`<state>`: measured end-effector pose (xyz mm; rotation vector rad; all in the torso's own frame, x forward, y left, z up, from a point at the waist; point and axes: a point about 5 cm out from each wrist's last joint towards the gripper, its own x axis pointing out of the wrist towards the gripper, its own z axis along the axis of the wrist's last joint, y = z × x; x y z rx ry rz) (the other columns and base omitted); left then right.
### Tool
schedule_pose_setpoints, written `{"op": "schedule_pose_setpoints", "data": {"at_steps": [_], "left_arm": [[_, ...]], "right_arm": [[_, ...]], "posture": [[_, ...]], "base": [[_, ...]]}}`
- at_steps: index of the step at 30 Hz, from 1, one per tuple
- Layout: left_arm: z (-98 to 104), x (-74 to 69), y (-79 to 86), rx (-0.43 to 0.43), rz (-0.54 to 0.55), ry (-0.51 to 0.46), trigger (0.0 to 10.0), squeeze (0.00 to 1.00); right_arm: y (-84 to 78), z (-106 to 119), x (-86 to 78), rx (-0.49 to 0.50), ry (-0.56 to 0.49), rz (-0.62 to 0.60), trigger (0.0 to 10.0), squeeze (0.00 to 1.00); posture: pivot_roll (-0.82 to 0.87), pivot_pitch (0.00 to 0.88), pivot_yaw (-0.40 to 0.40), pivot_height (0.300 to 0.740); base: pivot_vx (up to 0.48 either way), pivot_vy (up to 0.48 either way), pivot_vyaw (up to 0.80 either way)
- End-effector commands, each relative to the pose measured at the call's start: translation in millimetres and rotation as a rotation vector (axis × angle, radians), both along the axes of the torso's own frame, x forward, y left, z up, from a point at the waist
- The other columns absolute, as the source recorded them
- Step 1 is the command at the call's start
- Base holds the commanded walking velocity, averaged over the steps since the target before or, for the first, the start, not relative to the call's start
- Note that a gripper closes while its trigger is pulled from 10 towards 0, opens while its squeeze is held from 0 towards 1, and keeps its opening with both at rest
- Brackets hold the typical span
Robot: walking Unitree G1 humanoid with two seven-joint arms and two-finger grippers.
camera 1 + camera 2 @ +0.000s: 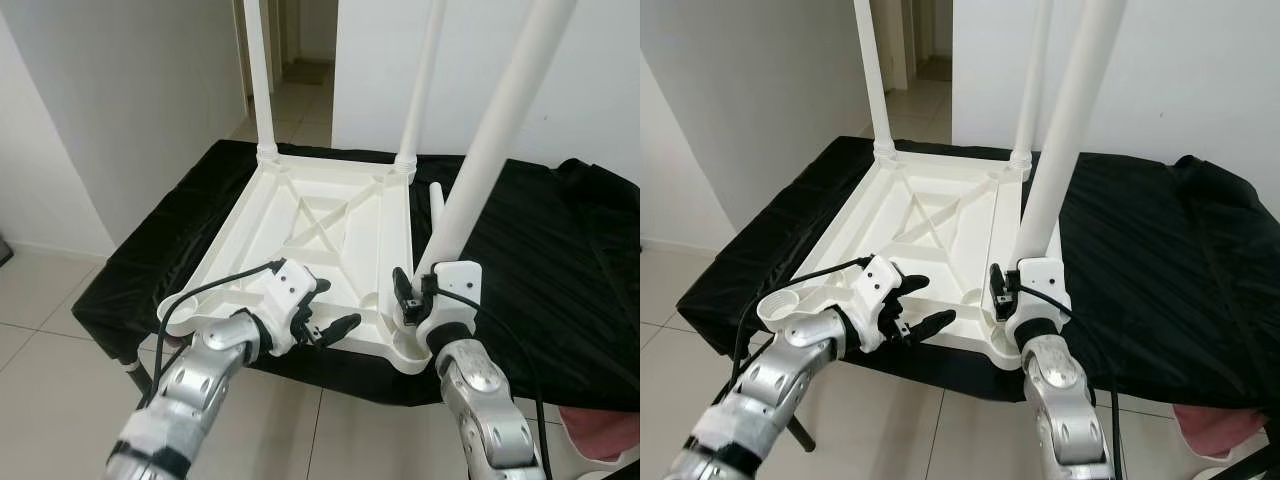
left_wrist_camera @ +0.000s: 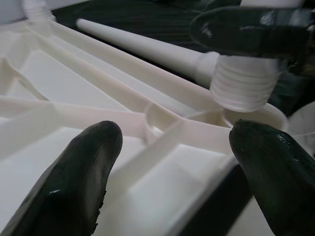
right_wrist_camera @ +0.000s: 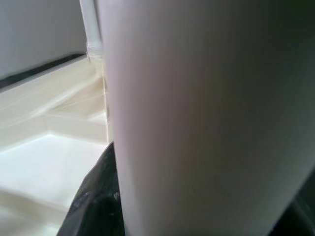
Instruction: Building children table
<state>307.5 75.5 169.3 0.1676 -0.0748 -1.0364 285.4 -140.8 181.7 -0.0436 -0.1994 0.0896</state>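
2 legs [image 1: 260,70] stand fitted; right claw [image 1: 412,297] grips leg 3 [image 1: 490,150] above its corner socket [image 2: 246,115], left claw [image 1: 325,312] wide, leg 4 [image 1: 437,205] lying loose.

White tabletop [image 1: 300,240] upside down; two legs [image 1: 258,75] upright, third [image 1: 490,150] over corner socket.

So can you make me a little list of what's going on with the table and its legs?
tabletop: white, upside down on a black cloth
legs standing: two at the far corners
leg in hand: right tool shut on a third leg, its threaded end just above the near right socket
spare leg: lying on the cloth
left tool: open, over the tabletop's near edge
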Motion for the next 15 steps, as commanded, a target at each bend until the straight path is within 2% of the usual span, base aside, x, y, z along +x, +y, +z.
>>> {"op": "schedule_pose_setpoints", "data": {"at_steps": [1, 6, 9, 10, 15], "left_arm": [[3.7, 1.6, 7.4, -0.039, 0.156, -0.003, 10.0, 0.0], [7.8, -7.6, 8.5, -0.075, 0.163, -0.031, 10.0, 0.0], [2.8, -19.7, 6.3, -0.105, 0.159, 0.017, 10.0, 0.0], [2.8, -19.7, 6.3, -0.105, 0.159, 0.017, 10.0, 0.0], [-1.7, -30.9, -3.3, -0.116, 0.135, 0.061, 10.0, 0.0]], "right_arm": [[2.1, -1.0, -4.2, -0.009, -0.008, 0.011, 10.0, 0.0], [-1.5, -8.5, -11.5, -0.026, 0.016, 0.019, 10.0, 0.0], [-5.0, -17.1, -17.8, -0.05, 0.033, 0.056, 10.0, 0.0], [-5.0, -17.1, -17.8, -0.05, 0.033, 0.056, 10.0, 0.0], [3.6, -21.6, -15.1, -0.124, 0.015, 0.188, 10.0, 0.0]], "posture": [[-0.01, 0.133, 0.029, 0.74], [0.0, 0.142, 0.024, 0.74], [-0.01, 0.146, 0.028, 0.74], [-0.01, 0.146, 0.028, 0.74], [-0.01, 0.144, 0.022, 0.74]], "base": [[0.0, 0.0, 0.0], [0.0, 0.0, 0.0], [0.0, 0.0, 0.0], [0.0, 0.0, 0.0], [0.0, 0.0, 0.0]]}}
